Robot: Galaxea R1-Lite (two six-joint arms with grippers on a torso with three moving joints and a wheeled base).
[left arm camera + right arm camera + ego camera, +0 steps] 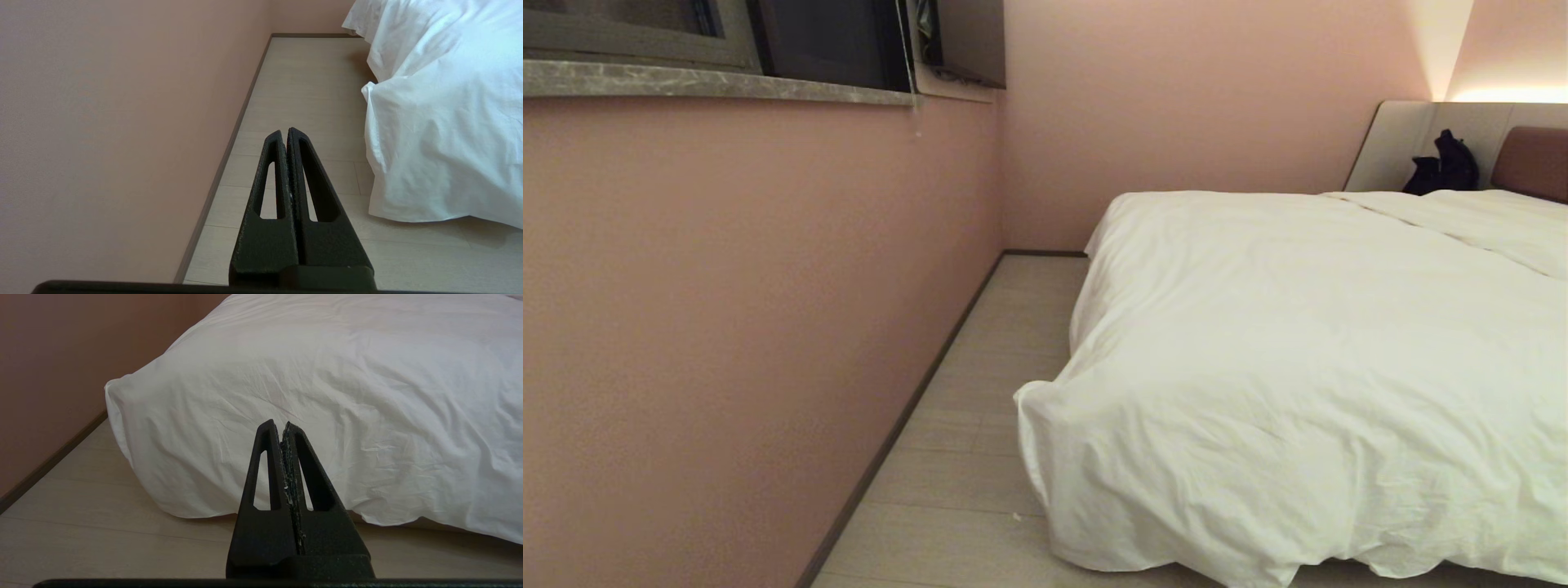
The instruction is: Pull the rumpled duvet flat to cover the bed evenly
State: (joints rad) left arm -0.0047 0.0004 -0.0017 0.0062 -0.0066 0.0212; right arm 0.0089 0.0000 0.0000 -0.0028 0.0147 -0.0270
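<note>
The white duvet (1307, 367) lies spread over the bed, wrinkled, its near corner (1045, 408) hanging almost to the floor and hiding the mattress and base. The padded headboard (1531, 159) shows at the far right. Neither arm appears in the head view. My left gripper (285, 131) is shut and empty, held above the floor strip with the duvet corner (429, 155) off to its side. My right gripper (278, 424) is shut and empty too, pointing at the hanging duvet edge (327, 416) from a short distance, apart from it.
A pink wall (727, 327) runs along the left, leaving a narrow aisle of pale floor (980, 425) between it and the bed. A marble window sill (719, 82) juts out above. A dark object (1441, 167) sits by the beige side panel.
</note>
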